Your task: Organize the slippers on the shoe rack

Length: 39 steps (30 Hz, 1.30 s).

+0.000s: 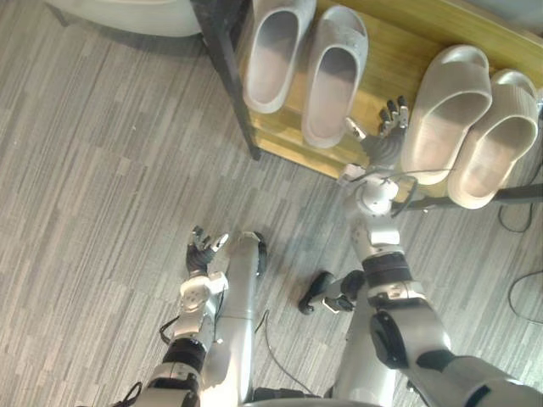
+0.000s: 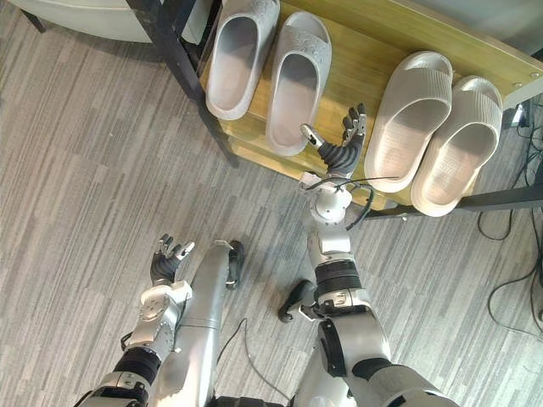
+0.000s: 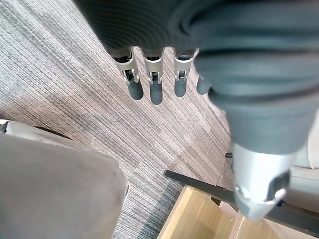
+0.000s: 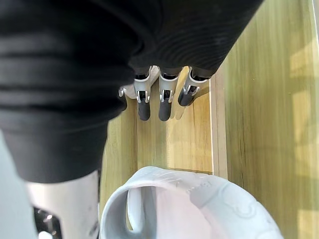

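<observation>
Slippers: a patterned grey pair [image 1: 335, 76] and a ribbed beige pair [image 1: 454, 106] are set on the wooden shoe rack [image 1: 392, 55]. Between them the right hand [image 1: 386, 134] is held, fingers apart. Off the rack, the left hand [image 1: 204, 251] is held with fingers relaxed over striped grey flooring [image 1: 102, 170].

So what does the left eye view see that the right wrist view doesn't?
Left eye view: two slipper pairs on the wooden shelf, a grey pair and a ribbed beige pair, plus the left hand over the floor. Right wrist view: the fingers from up close, straight, holding nothing. Both: the right hand, the shelf and one pale slipper.
</observation>
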Available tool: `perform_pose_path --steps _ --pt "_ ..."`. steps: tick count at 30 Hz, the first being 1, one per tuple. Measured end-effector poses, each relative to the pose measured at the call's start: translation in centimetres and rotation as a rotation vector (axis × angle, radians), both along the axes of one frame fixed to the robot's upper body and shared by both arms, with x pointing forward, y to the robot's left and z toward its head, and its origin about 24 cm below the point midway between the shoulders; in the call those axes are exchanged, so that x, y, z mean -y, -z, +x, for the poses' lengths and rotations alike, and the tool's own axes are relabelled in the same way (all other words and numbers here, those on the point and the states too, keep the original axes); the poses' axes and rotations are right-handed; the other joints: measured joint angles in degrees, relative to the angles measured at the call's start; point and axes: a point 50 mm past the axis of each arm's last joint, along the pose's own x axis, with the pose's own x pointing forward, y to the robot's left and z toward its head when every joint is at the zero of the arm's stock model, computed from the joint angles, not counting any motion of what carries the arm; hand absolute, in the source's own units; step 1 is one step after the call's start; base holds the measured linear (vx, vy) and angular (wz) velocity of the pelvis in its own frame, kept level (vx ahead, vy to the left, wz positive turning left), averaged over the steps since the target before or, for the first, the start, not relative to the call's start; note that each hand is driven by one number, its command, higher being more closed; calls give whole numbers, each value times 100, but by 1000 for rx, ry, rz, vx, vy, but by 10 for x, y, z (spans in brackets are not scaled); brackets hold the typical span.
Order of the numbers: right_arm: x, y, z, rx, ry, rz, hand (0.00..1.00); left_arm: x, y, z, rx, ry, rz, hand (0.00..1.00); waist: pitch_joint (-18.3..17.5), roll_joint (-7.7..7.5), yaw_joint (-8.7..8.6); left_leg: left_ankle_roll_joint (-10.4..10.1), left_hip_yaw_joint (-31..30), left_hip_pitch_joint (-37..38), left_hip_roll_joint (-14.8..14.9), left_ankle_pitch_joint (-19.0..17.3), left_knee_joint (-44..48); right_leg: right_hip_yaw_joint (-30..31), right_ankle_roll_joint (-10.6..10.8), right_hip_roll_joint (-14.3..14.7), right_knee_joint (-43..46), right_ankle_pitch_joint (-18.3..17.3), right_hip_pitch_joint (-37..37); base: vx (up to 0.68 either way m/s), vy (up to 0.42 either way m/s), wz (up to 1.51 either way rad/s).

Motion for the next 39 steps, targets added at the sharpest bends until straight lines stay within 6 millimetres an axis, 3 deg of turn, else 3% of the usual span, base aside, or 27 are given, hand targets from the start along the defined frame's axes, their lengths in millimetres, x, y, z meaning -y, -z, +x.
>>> perform_pose_path --steps 19,31,39 --pt "-33 -13 6 23 -141 13 0 6 0 4 -5 8 -14 0 -8 15 174 -43 -118 -29 -83 30 -67 -133 7 -17 -53 -10 77 3 2 2" --pt "-34 -17 11 9 -141 6 0 6 1 3 -17 -7 -11 0 -30 55 202 -64 -154 -54 -108 40 -65 -173 -31 -32 -25 -30 77 -1 2 1" --pt "-28 -19 16 -13 -118 -19 0 11 7 1 -42 -4 -27 0 -112 201 267 -92 -176 -70 -104 56 -62 -211 -97 -31 3 -63 77 0 0 0"
